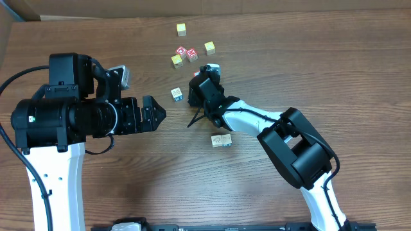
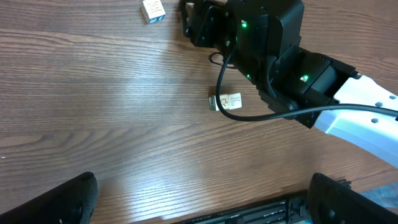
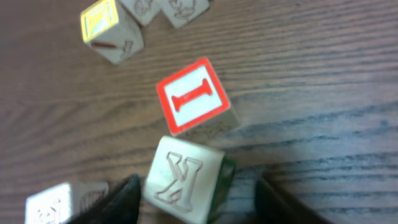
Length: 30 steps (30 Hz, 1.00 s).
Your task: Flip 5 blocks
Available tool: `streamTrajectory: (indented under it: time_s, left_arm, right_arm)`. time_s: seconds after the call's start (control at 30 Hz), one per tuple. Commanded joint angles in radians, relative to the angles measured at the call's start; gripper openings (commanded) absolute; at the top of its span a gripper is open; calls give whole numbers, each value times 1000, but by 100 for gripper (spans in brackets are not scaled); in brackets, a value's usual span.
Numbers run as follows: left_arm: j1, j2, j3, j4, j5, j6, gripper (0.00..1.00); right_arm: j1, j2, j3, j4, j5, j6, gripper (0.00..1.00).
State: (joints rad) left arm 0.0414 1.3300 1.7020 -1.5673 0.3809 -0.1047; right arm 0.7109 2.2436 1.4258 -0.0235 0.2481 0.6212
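K-face block (image 3: 183, 180) — just beside red-bordered block (image 3: 194, 96); right gripper (image 3: 198, 202) jaws apart astride it (gap one side); left gripper (image 2: 202, 196) jaws wide apart.

Pale block (image 3: 56, 202) cut off at bottom edge, slightly blurred

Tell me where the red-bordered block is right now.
In the right wrist view the red-bordered block lies mid-frame, just beyond the K block that sits between the fingers of the right gripper, with a yellow-faced block up-left.
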Motion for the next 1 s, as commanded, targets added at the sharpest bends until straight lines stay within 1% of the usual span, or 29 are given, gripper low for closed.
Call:
streamTrajectory:
  time_s: [0.0, 0.07, 0.2, 0.23, 0.47, 0.5, 0.53, 0.57, 0.67, 0.8, 0.87, 0.97]
  left_arm:
    - [4, 5, 21, 2, 0, 1, 100]
    - [4, 5, 21, 2, 0, 1, 100]
    - [4, 5, 21, 2, 0, 1, 100]
    - [4, 5, 21, 2, 0, 1, 100]
    - [4, 5, 21, 2, 0, 1, 100]
    - [4, 5, 21, 2, 0, 1, 100]
    - [4, 5, 21, 2, 0, 1, 100]
    - [4, 5, 21, 2, 0, 1, 100]
    - [4, 5, 21, 2, 0, 1, 100]
    - [4, 5, 21, 2, 0, 1, 100]
    - [4, 5, 21, 2, 0, 1, 99]
    - [4, 5, 21, 2, 0, 1, 100]
  right_arm:
    - [-6, -12, 2, -33, 9, 11, 46]
    - [-6, -55, 2, -71, 9, 8, 41]
    - [-6, -156, 2, -124, 10, -72, 38]
    - [-6, -187, 2, -145, 10, -89, 36]
    - [-3, -363, 2, -370, -47, -98, 34]
    - [-3, -373, 2, -381, -47, -98, 36]
    - [-3, -378, 2, -383, -47, -99, 52]
    - [-3, -378, 2, -383, -48, -104, 61]
    - [-3, -367, 2, -383, -76, -161, 66]
    - [-3, -324, 1, -351, -77, -222, 78]
    - [-3, -284, 1, -310, -77, -256, 81]
    - [-6, -211, 1, -237, -76, -298, 80]
